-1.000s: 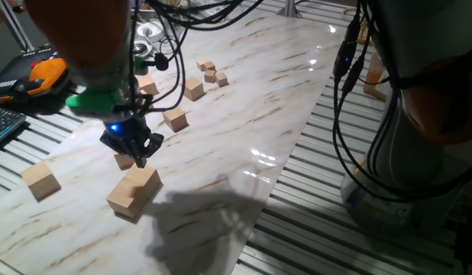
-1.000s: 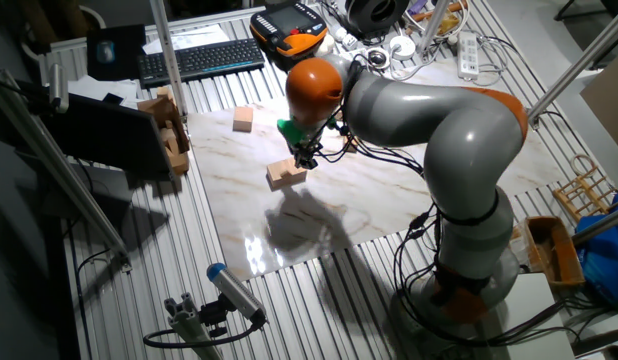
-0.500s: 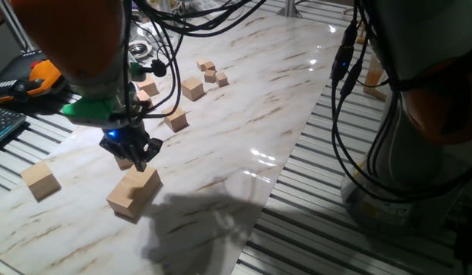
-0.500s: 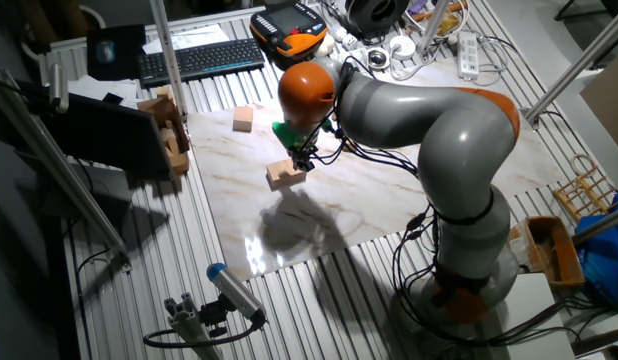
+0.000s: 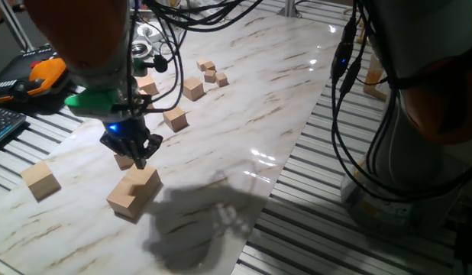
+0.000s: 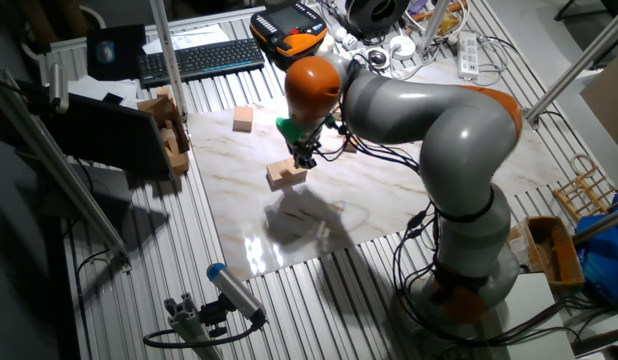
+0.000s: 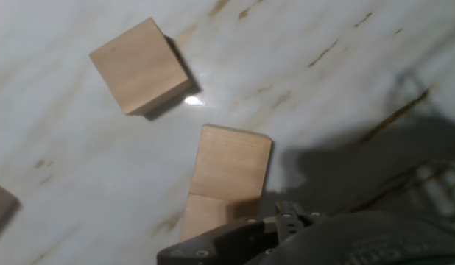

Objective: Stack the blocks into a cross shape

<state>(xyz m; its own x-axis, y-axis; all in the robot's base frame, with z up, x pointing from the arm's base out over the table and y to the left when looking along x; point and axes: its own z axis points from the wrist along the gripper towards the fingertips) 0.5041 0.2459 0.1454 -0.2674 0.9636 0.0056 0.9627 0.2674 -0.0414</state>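
— Where's the claw (image 5: 137,155) right now?

— Hanging low over the marble desk (image 5: 244,114), just above two blocks (image 5: 134,192) pressed together side by side. In the hand view that pair (image 7: 226,180) sits right ahead of the dark fingers.

— Is it gripping anything?

— No; the fingertips are shut and empty. A third block (image 5: 41,181) lies well off to the side of the claw, and in the hand view a lone block (image 7: 137,65) rests beyond the pair. Smaller cubes (image 5: 211,73) lie scattered farther off.
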